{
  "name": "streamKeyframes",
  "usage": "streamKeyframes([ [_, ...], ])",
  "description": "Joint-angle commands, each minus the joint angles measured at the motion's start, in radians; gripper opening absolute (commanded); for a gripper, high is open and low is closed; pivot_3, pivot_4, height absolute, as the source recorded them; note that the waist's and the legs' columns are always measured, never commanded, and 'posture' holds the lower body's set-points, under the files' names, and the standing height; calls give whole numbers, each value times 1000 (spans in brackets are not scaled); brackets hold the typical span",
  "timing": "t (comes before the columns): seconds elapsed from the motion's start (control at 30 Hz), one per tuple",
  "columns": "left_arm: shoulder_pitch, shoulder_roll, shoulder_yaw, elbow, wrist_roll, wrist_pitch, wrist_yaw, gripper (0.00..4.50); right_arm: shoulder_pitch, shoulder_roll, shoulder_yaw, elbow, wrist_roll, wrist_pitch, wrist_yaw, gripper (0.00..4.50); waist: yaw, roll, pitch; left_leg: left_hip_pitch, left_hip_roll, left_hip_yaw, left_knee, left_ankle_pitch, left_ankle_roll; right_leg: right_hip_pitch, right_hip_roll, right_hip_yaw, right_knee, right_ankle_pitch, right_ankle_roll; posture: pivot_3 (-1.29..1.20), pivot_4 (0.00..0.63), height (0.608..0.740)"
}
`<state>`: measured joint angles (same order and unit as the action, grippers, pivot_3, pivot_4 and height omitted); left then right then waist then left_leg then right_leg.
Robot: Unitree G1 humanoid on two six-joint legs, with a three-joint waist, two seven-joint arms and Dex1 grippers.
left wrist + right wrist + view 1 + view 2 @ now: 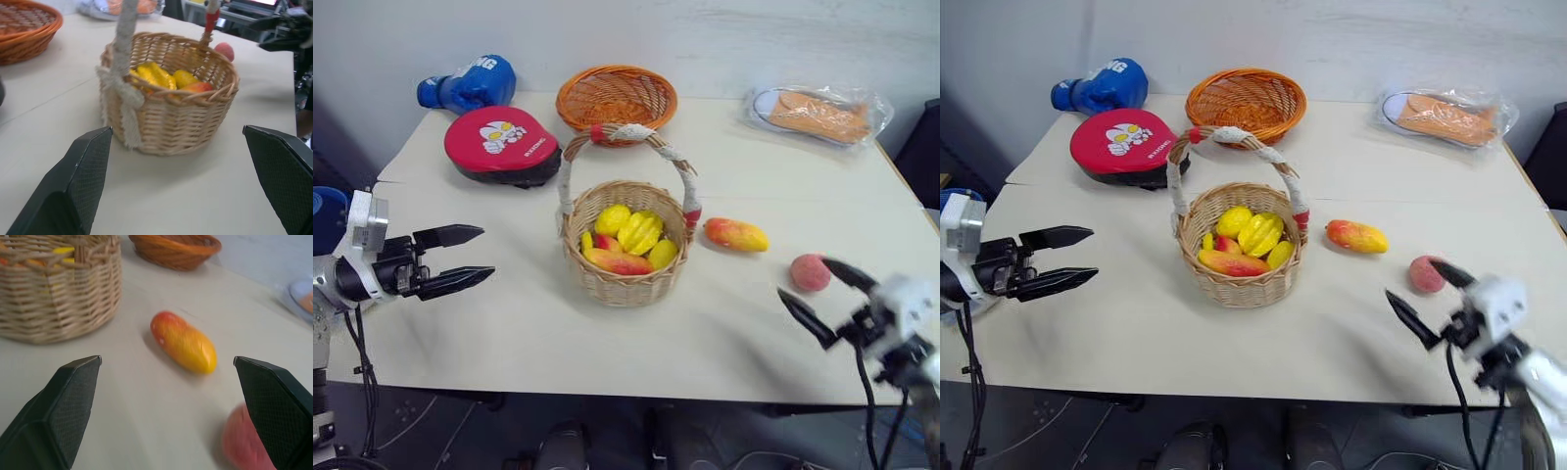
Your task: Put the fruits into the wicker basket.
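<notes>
The wicker basket (625,257), tan with a tall cloth-wrapped handle, stands mid-table and holds a red-to-yellow mango (617,261) among several yellow fruits. Another mango (736,235) lies on the table right of the basket. A pink peach (811,272) rests further right. My left gripper (468,258) is open and empty over the table's left side, well clear of the basket. At the front right my right gripper (822,296) hangs open and empty, one finger just beside the peach. The right wrist view looks at the loose mango (184,341) and the peach (243,440).
An orange handleless wicker bowl (617,98) sits behind the basket. A red pad (502,145) and a blue boxing glove (470,84) lie at the back left. A plastic-wrapped packet (819,115) lies at the back right. The table's front edge (607,390) runs close to both grippers.
</notes>
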<state>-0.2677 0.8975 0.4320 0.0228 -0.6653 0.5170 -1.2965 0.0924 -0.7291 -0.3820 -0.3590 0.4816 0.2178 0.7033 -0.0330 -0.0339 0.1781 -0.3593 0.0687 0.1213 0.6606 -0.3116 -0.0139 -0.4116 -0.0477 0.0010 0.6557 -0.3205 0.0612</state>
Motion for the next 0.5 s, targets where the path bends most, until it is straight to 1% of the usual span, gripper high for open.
streamKeyframes([
  [0.03,-8,-19,-2,-54,-29,-3,30,4461,-215,-87,123,113,-86,206,-52,4500,2,0,0,0,0,0,-2,0,0,0,0,0,0,0,-1,0,150,740],
  [0.1,-16,-39,-25,-63,-30,-6,41,4461,-400,-114,241,247,-157,254,-21,4500,0,2,1,1,0,0,-4,1,-2,-1,1,0,-1,-1,-2,0,150,740],
  [0.17,-26,-53,-41,-71,-31,-9,47,4461,-532,-120,338,380,-216,272,35,4500,-1,3,2,0,0,1,-5,1,-2,-3,2,0,-1,-1,-2,0,150,740],
  [0.23,-39,-62,-59,-79,-32,-10,48,4461,-650,-114,425,538,-274,244,111,4500,0,3,2,-2,0,1,-7,1,-2,-5,3,0,-1,-1,-2,0,150,740],
  [0.27,-45,-64,-66,-82,-34,-9,47,4461,-699,-104,460,620,-305,201,142,4500,1,3,2,-3,0,2,-6,2,-3,-6,4,0,-1,-1,-2,0,150,740],
  [0.33,-55,-67,-76,-83,-37,-7,46,4461,-771,-82,514,756,-353,139,188,4500,3,4,2,-13,0,2,-3,4,-6,-15,4,0,1,-1,-2,0,150,740],
  [0.37,-58,-68,-79,-86,-40,-5,45,4461,-800,-67,535,818,-373,104,210,4500,2,4,3,-16,0,3,0,5,-7,-17,4,1,3,-1,-2,0,150,740],
  [0.5,-53,-69,-82,-101,-50,3,51,4461,-871,-15,563,978,-405,13,278,4500,-4,4,3,-16,0,6,2,4,-5,-17,3,3,2,0,0,0,150,740],
])
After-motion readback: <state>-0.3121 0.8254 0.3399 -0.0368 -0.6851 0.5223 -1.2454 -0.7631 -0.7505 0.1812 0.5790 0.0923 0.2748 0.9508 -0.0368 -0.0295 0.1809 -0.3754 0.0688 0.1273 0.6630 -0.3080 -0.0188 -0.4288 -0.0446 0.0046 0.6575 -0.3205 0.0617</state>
